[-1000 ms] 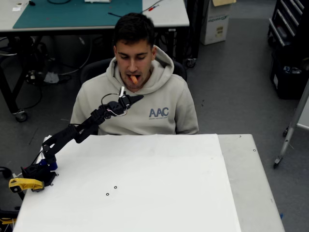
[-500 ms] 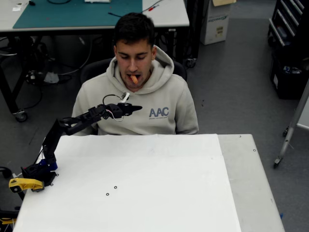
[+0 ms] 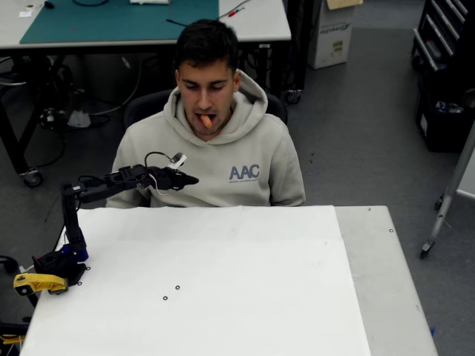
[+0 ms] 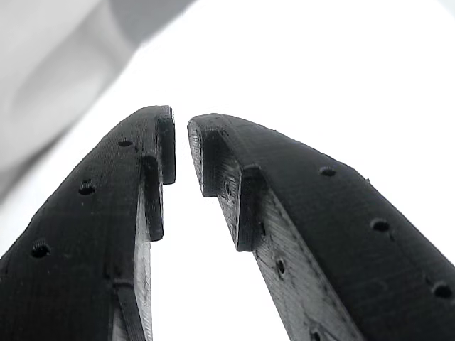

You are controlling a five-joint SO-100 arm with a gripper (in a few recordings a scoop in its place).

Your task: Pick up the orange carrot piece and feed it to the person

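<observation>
Small orange carrot piece (image 3: 205,120) in seated hooded person's (image 3: 211,159) mouth, black two-finger gripper (image 3: 191,179) empty, narrowly parted, left of chest

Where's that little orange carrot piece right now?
In the overhead view, the orange carrot piece sits in the person's mouth, above and right of the empty tool.

The person (image 3: 211,141) sat behind the white table (image 3: 223,282), head tipped down, with the orange carrot piece (image 3: 205,120) held in the mouth. The black arm (image 3: 82,215) rose from its base at the table's left edge, beside a yellow clamp part (image 3: 37,282), and bent to reach level toward the right. Its gripper (image 3: 189,179) pointed at the hoodie's chest, below the chin and well apart from the carrot, nothing visible between the tips.
</observation>
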